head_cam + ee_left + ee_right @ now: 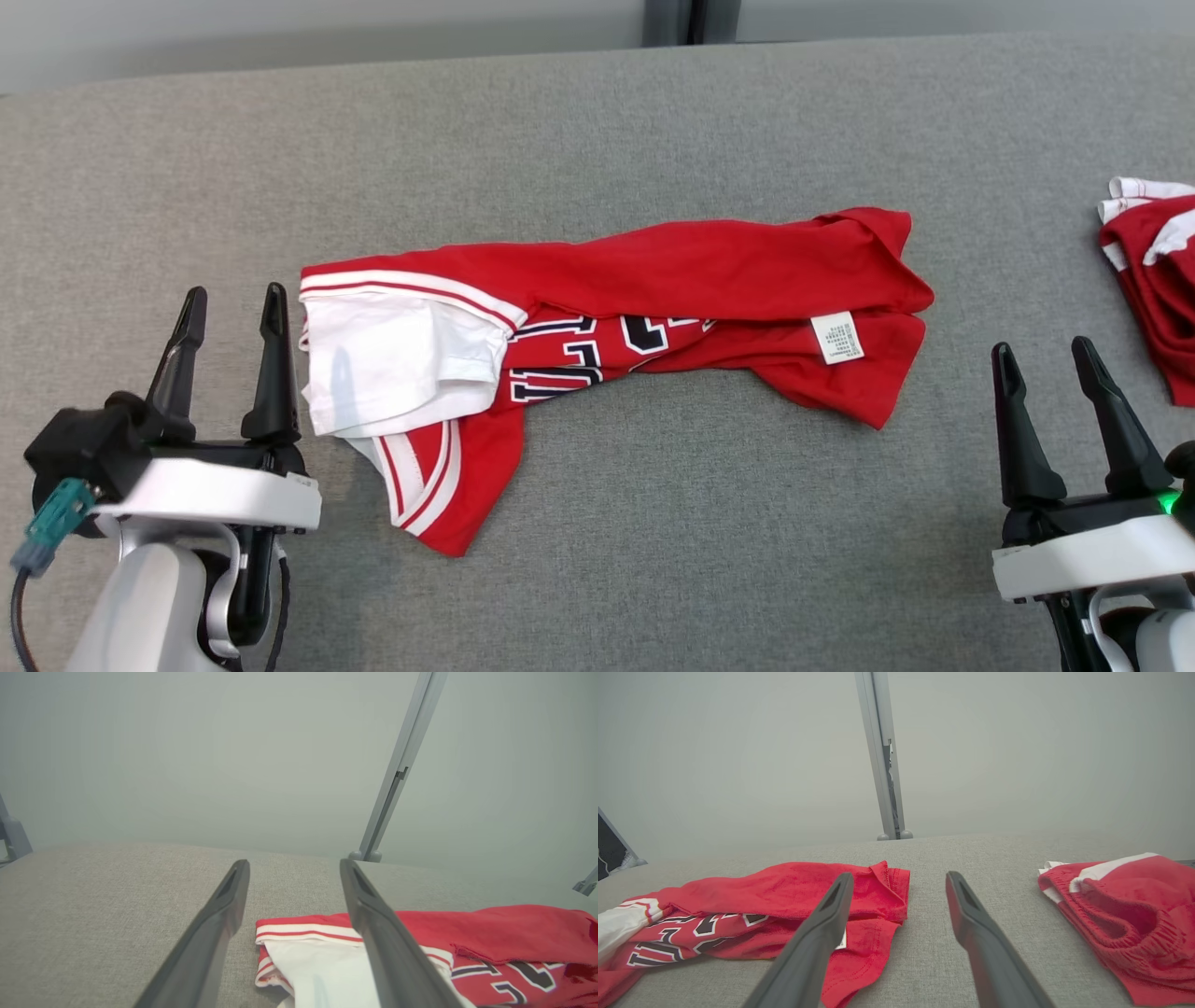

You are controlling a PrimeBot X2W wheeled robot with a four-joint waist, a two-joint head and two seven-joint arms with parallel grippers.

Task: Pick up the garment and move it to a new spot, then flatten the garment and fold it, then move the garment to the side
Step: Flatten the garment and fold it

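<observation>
Garment (616,308) at rest near the middle of the grey cloth-covered desk (653,140), free of both arms. The left pincer (234,294) stands just beside the garment's left end with its fingers spread and nothing between them. The right pincer (1042,347) is likewise spread and empty, near the garment's right end but apart from it.

Judged from this layout, the garment is set down but not yet flattened, so flattening, folding and the move to the side all remain. Whether this spot is the new one cannot be told.

The garment is a red jersey gathered into a long rumpled band running left to right. A white panel (392,359) with red-striped trim is turned up at the left end, dark block lettering (579,350) is half hidden in the creases, and a white care label (837,337) faces up near the right end (a sign that part of the cloth lies inside out). A second red-and-white garment (1158,280) lies at the desk's far right, well apart.
</observation>
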